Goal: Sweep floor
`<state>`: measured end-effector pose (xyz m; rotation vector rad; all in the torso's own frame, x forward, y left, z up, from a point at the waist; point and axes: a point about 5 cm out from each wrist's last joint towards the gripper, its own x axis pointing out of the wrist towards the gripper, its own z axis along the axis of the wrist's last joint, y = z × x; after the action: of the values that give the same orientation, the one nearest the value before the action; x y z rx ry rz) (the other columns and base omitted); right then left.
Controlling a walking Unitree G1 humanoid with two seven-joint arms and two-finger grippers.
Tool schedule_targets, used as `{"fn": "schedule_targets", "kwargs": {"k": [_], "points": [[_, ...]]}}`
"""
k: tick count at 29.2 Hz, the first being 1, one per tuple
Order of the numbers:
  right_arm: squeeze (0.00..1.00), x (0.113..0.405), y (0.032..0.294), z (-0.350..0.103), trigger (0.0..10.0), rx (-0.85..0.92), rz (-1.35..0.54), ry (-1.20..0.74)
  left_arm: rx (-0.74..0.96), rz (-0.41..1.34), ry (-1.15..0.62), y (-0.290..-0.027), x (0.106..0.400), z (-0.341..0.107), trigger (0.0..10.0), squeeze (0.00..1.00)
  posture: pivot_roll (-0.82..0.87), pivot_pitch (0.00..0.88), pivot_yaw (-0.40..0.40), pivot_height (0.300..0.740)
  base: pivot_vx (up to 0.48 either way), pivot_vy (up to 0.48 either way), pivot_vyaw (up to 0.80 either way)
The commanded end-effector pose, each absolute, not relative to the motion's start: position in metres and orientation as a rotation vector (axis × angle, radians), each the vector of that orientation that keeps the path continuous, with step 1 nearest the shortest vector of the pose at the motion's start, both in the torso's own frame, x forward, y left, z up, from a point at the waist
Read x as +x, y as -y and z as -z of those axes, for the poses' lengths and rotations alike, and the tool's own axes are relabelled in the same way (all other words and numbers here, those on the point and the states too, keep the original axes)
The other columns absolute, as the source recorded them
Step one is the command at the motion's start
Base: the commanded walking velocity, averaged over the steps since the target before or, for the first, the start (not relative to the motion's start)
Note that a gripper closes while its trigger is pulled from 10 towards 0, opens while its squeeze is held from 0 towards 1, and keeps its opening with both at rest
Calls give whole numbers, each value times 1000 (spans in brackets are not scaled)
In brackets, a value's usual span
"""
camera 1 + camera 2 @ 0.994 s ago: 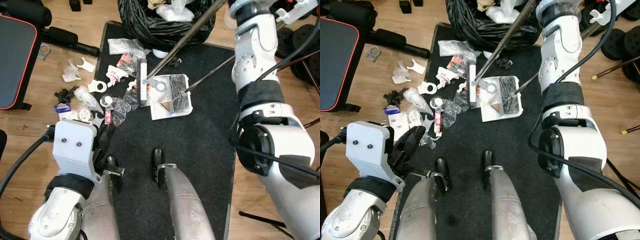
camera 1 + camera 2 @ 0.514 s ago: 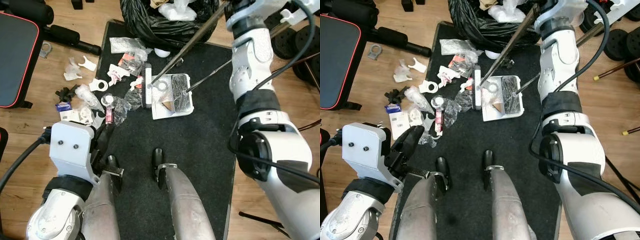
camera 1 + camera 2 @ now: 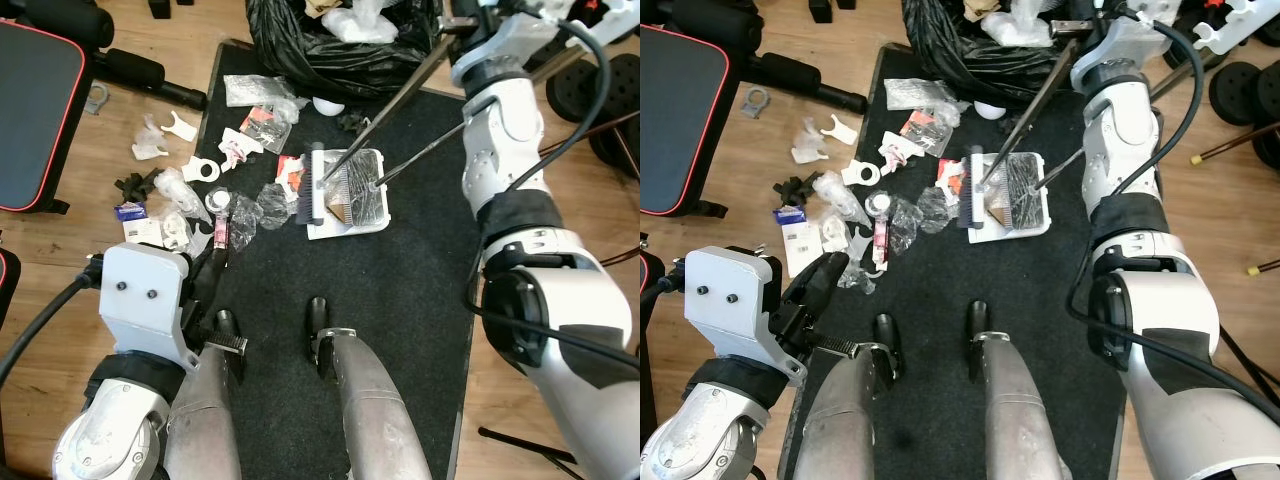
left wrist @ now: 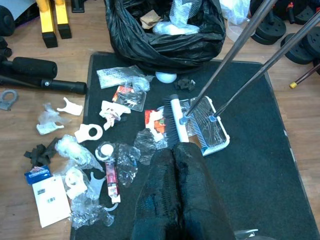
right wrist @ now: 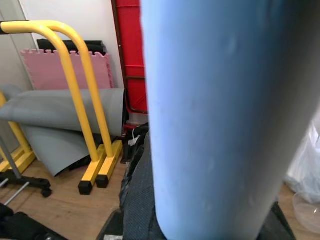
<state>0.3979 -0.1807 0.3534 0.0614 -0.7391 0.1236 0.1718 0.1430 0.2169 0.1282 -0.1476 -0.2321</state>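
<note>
Black mat (image 3: 390, 290) lies on the wood floor in the left eye view, with the broom (image 3: 318, 186) head touching the open edge of the white dustpan (image 3: 350, 195). Scraps of litter (image 3: 215, 195) lie just beside the broom, on the mat and the wood. A good sweep, I think, keeps the bristles flat and pulls the scraps slowly into the pan, so none jump over.

Right eye view: the right arm reaches up to the 2 long handles (image 3: 1040, 95) by the black bag (image 3: 970, 50). Its hand is cut off at the top, so I cannot tell its grip.

Left wrist view: the left gripper (image 4: 177, 185) hangs low with its 2 fingers pressed together, holding nothing.

Right wrist view: a blurry pale blue pole (image 5: 215, 115) hides most things.
</note>
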Motion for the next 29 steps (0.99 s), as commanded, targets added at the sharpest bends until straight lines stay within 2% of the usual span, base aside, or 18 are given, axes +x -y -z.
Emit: {"fn": "schedule_targets", "kwargs": {"k": [1,11,18,24,29], "points": [[0,393,197,-359,10000,-55,-74,751,120,201,125,-143,168,-215,10000,0,-36,658,-166,740,0,0,0],[0,391,194,-373,10000,-87,-77,790,117,198,113,-142,171,-215,10000,0,-47,632,-172,740,0,0,0],[0,386,185,-387,10000,-9,-137,857,115,195,104,-141,173,-216,10000,0,-57,610,-179,740,0,0,0],[0,385,174,-402,10000,206,-259,870,108,195,95,-138,181,-211,10000,0,-64,559,-190,740,0,0,0],[0,388,168,-401,10000,203,-311,804,103,195,89,-136,188,-206,10000,0,-63,514,-196,740,0,0,0]]}}
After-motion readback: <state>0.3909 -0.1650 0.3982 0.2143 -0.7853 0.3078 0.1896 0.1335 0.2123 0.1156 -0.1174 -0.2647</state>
